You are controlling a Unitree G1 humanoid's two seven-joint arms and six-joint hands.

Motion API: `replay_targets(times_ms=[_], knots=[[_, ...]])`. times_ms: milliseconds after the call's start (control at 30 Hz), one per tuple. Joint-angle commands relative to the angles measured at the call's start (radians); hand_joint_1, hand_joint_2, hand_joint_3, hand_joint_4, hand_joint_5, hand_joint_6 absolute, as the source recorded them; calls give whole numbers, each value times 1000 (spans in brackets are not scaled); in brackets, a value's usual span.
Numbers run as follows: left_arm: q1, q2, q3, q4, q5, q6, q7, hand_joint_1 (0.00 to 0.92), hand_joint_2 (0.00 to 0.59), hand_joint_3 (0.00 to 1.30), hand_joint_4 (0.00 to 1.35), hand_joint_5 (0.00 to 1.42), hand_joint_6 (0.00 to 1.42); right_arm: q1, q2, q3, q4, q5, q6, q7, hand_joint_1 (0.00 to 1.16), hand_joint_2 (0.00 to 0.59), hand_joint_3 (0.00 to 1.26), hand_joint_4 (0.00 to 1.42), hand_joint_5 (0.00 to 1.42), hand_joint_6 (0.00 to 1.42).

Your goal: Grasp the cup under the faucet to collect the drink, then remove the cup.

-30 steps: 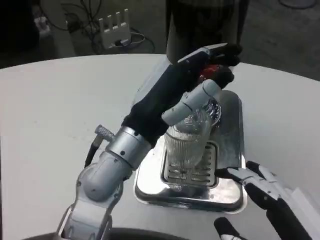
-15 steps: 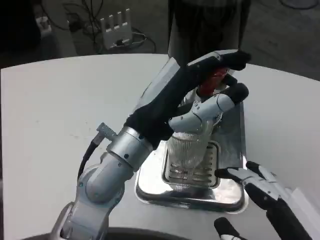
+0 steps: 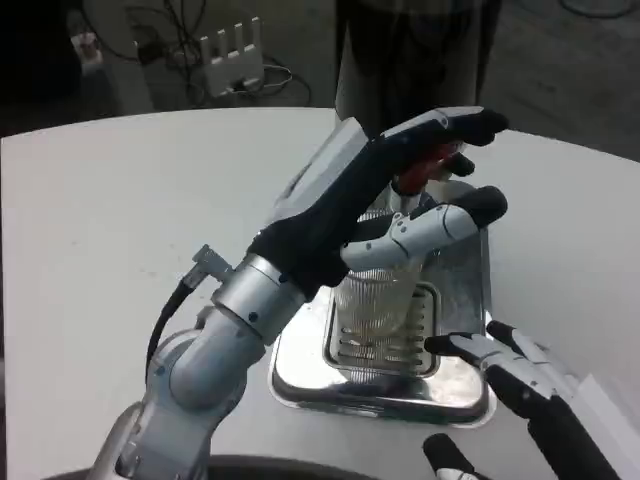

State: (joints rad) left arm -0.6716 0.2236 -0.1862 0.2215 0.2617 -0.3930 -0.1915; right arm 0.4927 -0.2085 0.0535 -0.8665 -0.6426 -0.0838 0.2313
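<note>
Cup (image 3: 378,312) first: the clear ribbed one stands upright on the slotted grate of the steel drip tray (image 3: 462,392), under the red faucet lever (image 3: 420,170) of the dark dispenser (image 3: 415,50) behind it. From above I cannot tell how much drink is in it.

My left hand (image 3: 385,195) hovers over and around the cup's top, fingers (image 3: 450,218) stretched out past the rim onto the lever, not wrapped on the ribbed wall. I read that hand as working the red lever, though its palm hides the rim, so a light touch there cannot be ruled out. My right hand (image 3: 510,375) hovers beside the tray's near right corner, fingers spread, empty.

What worries me is the closing. If my fingers curl while they lie across the rim instead of around the wall, I think they would press the top sideways and tip the cup off the grate. The plastic looks thin and light, so a hard squeeze may buckle it or let it slip. My fingers are on the lever; a careless lift could knock it and send the running drink onto the tray. And pulling away with a loose hold risks spilling.
</note>
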Motion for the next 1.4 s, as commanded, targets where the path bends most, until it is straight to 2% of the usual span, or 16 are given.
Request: replay_targets(times_ms=[33, 400, 567, 600, 700, 767, 900, 967, 1033, 1200, 1400], knots=[[14, 14, -30, -16, 55, -28, 3, 108, 126, 307, 268, 381, 377, 0, 3, 4, 5, 0, 5, -5, 446, 452, 214, 139, 24, 0], [26, 40, -51, -44, 123, -22, 43, 108, 126, 312, 270, 381, 377, -5, 7, 11, 10, -3, 6, -8, 446, 452, 214, 139, 24, 0], [30, 41, -53, -48, 121, -18, 47, 108, 126, 312, 274, 381, 377, -3, 31, 14, 31, 28, 23, -20, 447, 452, 213, 139, 24, 0], [31, 42, -53, -49, 121, -18, 46, 108, 126, 312, 275, 381, 377, -2, 44, 15, 43, 35, 24, -34, 478, 447, 196, 139, 36, 0], [34, 44, -52, -56, 122, -17, 46, 108, 126, 313, 277, 381, 377, -4, 76, 17, 86, 45, 16, -82, 580, 378, 166, 139, 58, 26], [35, 47, -52, -58, 123, -16, 46, 108, 126, 313, 278, 381, 377, -14, 97, 18, 119, 89, 35, -89, 638, 325, 116, 140, 72, 61], [35, 49, -54, -60, 125, -14, 45, 108, 126, 313, 279, 381, 377, -33, 154, 29, 198, 108, 20, -180, 729, 270, 57, 86, 52, 97], [35, 49, -55, -61, 126, -13, 45, 108, 126, 313, 279, 381, 377, -40, 197, 37, 253, 132, -15, -258, 784, 236, 24, 54, 27, 115], [34, 46, -55, -64, 123, -10, 45, 108, 126, 313, 279, 381, 377, -51, 220, 42, 300, 138, -44, -320, 805, 225, 23, 52, 16, 107], [31, 45, -54, -62, 123, -8, 45, 103, 128, 313, 279, 381, 377, -110, 243, 63, 400, 172, -59, -371, 822, 206, 23, 52, 15, 111], [26, 43, -57, -53, 125, -10, 47, 97, 129, 313, 280, 381, 377, -199, 280, 127, 499, 142, -71, -448, 850, 199, 5, 52, 26, 124]])
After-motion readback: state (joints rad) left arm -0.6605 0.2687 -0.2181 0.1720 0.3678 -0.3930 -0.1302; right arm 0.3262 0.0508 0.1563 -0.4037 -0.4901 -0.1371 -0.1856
